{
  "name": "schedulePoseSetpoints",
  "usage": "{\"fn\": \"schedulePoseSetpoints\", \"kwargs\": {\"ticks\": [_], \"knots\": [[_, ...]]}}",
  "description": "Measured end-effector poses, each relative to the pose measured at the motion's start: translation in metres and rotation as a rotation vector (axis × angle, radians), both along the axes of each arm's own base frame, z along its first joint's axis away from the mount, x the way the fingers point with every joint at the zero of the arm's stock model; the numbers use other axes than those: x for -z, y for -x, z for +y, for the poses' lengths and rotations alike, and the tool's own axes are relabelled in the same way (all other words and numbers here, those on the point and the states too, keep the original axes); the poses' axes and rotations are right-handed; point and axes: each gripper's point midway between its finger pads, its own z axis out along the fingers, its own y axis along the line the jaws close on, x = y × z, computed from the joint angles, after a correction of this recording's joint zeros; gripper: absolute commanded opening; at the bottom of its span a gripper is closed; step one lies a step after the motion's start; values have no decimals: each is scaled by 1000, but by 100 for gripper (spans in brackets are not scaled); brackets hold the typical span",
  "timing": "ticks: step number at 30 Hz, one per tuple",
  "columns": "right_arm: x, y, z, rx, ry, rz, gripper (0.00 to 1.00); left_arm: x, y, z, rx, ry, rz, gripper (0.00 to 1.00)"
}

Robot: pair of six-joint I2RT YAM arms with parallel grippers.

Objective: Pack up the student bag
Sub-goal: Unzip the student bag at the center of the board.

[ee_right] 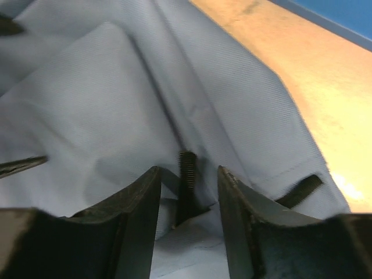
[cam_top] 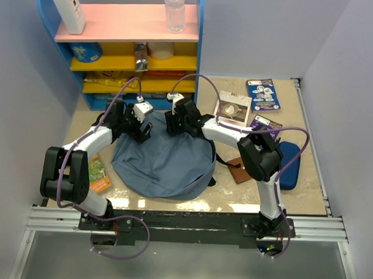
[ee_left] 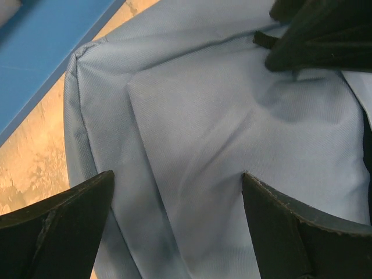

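Observation:
The student bag (cam_top: pixel 164 163), a large slate-blue fabric backpack, lies flat in the middle of the table. Both grippers are at its far edge. My left gripper (cam_top: pixel 143 129) hangs open just above the cloth, its fingers spread wide over a smooth fold of the bag (ee_left: pixel 192 116) with nothing between them (ee_left: pixel 177 174). My right gripper (cam_top: pixel 175 124) is half a hand to the right. Its jaws stand partly apart (ee_right: pixel 189 170) around a raised fold with a black zipper strip (ee_right: pixel 186 160), which touches neither finger. The bag's opening is hidden.
A blue shelf unit (cam_top: pixel 198 54) stands right behind the bag. Three booklets (cam_top: pixel 263 95) (cam_top: pixel 235 107), a brown flat case (cam_top: pixel 239 171) and a dark-blue pencil case (cam_top: pixel 288 164) lie to the right. A green booklet (cam_top: pixel 97 173) lies to the left.

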Motion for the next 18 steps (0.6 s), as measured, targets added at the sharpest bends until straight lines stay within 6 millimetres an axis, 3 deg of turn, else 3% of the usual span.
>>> {"fn": "schedulePoseSetpoints", "kwargs": {"ticks": [6, 9, 13, 18], "knots": [[-2, 4, 8, -38, -37, 6, 18, -4, -6, -5, -4, 10, -21, 95], [2, 6, 7, -39, -37, 15, 14, -6, -7, -8, -2, 16, -28, 95], [6, 8, 6, -36, -37, 23, 0, -7, -9, -9, -7, 18, -34, 95], [4, 10, 9, -47, -53, 28, 0, -9, -9, -11, -7, 20, -36, 95]]}}
